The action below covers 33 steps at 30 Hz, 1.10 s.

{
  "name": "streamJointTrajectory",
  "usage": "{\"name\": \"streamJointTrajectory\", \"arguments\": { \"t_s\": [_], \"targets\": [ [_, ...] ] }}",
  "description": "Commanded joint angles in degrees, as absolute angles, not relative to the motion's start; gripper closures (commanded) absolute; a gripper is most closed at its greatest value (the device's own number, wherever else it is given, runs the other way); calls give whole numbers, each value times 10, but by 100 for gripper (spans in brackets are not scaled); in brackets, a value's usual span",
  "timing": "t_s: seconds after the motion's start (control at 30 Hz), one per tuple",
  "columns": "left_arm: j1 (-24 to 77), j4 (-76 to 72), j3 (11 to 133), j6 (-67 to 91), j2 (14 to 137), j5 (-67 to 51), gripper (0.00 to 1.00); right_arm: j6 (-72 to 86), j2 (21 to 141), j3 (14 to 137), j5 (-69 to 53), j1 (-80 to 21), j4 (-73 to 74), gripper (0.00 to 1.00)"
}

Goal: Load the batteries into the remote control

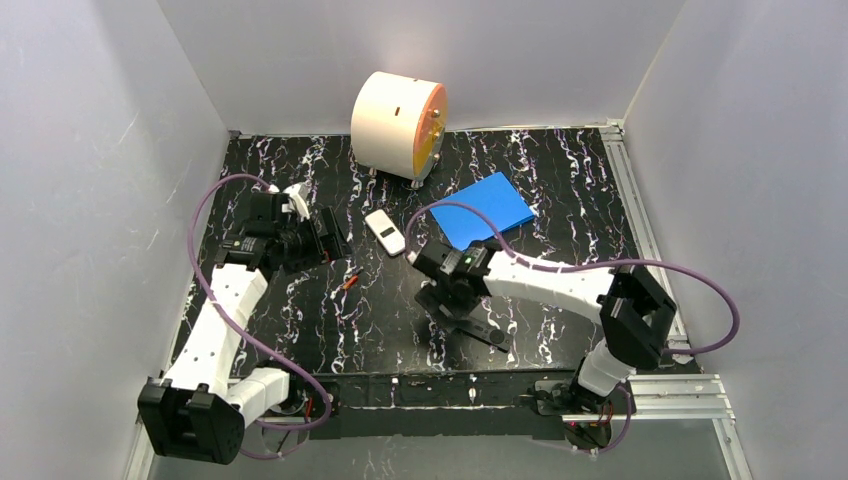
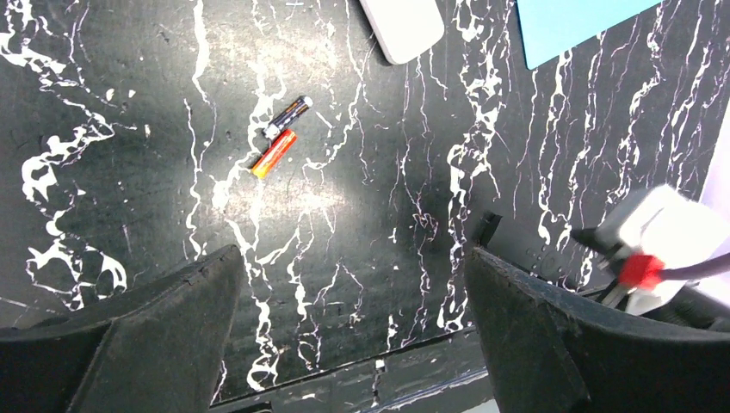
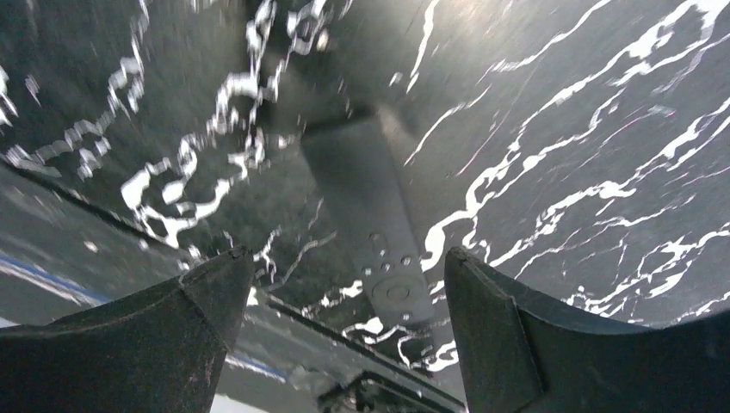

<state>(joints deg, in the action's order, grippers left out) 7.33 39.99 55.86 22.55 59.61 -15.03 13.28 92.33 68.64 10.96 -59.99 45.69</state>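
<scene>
While the left gripper (image 2: 351, 258) is hanging wide open and empty, the batteries (image 2: 274, 154) are lying side by side on the table (image 2: 129, 129), near the white remote (image 1: 385, 232), toward the left arm. The right gripper (image 3: 346, 258), jaws likewise spread and gripping nothing, is hovering over the black remote (image 3: 370, 215), nearer the arm bases than the white remote.

The desk (image 1: 385, 340) looks like shiny black stone with white veins. The black remote (image 3: 361, 202) is smooth, dull plastic.

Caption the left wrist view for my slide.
Open left gripper facing the batteries, side by side on the marbled table, white remote beyond.
</scene>
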Motion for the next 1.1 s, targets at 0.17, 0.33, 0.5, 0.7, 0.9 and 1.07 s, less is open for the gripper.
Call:
{"name": "streamJointTrajectory", "arguments": {
  "t_s": [0.17,0.33,0.5,0.7,0.9,1.07],
  "targets": [
    [73,375,559,235,621,-170,2,51,986,661,127,-638,513,12],
    [72,379,573,233,624,-153,1,16,1037,686,137,-637,481,14],
    [72,383,585,230,623,-148,2,11,1048,674,110,-633,455,25],
    [72,386,582,228,621,-152,2,-29,1047,662,33,-597,439,39],
    [72,383,585,233,626,-159,1,-26,1056,655,12,-578,421,60],
    [72,377,586,240,627,-178,2,-15,1022,651,69,-578,381,83]
  ]
}}
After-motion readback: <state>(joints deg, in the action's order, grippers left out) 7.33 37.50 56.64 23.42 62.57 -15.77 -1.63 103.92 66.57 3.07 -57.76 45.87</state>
